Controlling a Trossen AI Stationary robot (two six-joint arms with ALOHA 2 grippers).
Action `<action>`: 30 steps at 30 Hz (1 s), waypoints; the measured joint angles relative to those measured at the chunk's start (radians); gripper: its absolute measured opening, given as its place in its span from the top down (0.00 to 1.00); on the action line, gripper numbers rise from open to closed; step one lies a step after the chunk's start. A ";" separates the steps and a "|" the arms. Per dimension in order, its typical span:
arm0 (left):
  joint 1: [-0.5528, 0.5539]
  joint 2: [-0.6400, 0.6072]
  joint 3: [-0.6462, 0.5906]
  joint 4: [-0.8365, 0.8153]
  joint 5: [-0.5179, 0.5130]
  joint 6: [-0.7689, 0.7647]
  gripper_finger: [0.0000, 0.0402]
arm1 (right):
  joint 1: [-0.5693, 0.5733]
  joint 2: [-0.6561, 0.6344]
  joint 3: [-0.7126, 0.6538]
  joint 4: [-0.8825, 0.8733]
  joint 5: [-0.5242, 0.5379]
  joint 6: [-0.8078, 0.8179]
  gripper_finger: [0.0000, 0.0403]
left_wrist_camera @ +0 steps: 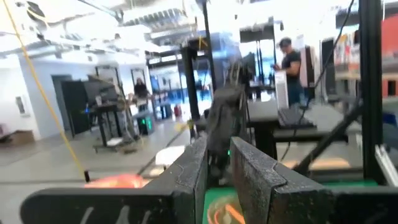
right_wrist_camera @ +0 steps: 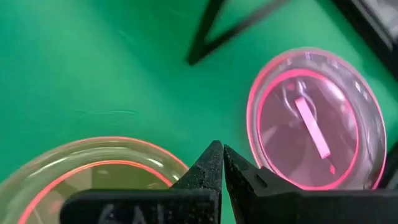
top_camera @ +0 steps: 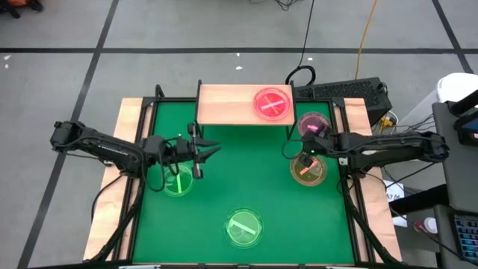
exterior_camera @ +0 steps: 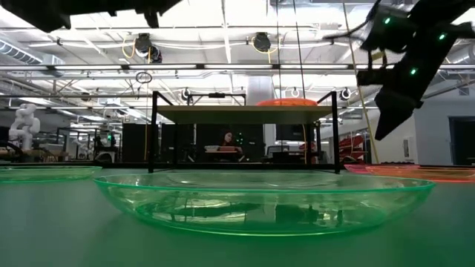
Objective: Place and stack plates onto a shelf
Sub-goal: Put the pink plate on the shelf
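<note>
Amber plate (right_wrist_camera: 93, 168) beneath right pincer (right_wrist_camera: 222, 155)

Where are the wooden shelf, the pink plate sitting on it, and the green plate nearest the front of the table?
shelf (top_camera: 224, 104): high view, bare wood of its board.
pink plate on the shelf (top_camera: 272, 103): high view, its middle bar.
front green plate (top_camera: 244, 226): high view, its centre.

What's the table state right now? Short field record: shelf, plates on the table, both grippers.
shelf: one pink plate on its right half
plates on table: green plate left, green plate front centre, amber plate right, pink plate beside the shelf
left gripper: empty, slightly open, above the table
right gripper: shut, empty, near the amber plate's edge
</note>
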 joint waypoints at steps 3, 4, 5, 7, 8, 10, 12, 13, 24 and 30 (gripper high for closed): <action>0.004 0.000 0.004 0.007 0.000 0.000 0.81 | -0.038 0.066 0.000 0.006 0.031 0.023 1.00; 0.004 0.000 0.004 0.005 0.000 0.002 0.81 | -0.051 0.089 0.000 0.008 0.044 0.023 1.00; 0.005 0.001 0.004 0.004 0.000 0.001 0.81 | -0.063 0.107 0.000 0.010 0.048 0.023 1.00; 0.004 0.000 0.004 0.006 0.000 0.002 0.81 | -0.085 0.145 0.000 0.027 0.046 0.019 1.00; 0.004 0.000 0.004 0.006 0.000 0.001 0.81 | -0.092 0.160 0.000 0.040 0.046 0.017 1.00; 0.004 0.000 0.004 0.006 0.001 -0.003 0.80 | -0.102 0.191 0.000 0.075 0.047 -0.010 0.99; 0.004 0.000 0.004 0.008 0.001 -0.006 0.81 | -0.106 0.216 0.000 0.120 0.046 -0.038 0.97; 0.004 0.000 0.004 0.008 0.001 -0.006 0.81 | -0.106 0.226 0.000 0.142 0.046 -0.048 0.96; 0.004 0.000 0.004 0.007 0.002 -0.025 0.80 | -0.107 0.259 0.000 0.212 -0.086 -0.087 0.84; 0.004 0.000 0.004 0.006 0.002 -0.029 0.80 | -0.107 0.259 0.000 0.212 -0.083 -0.087 0.81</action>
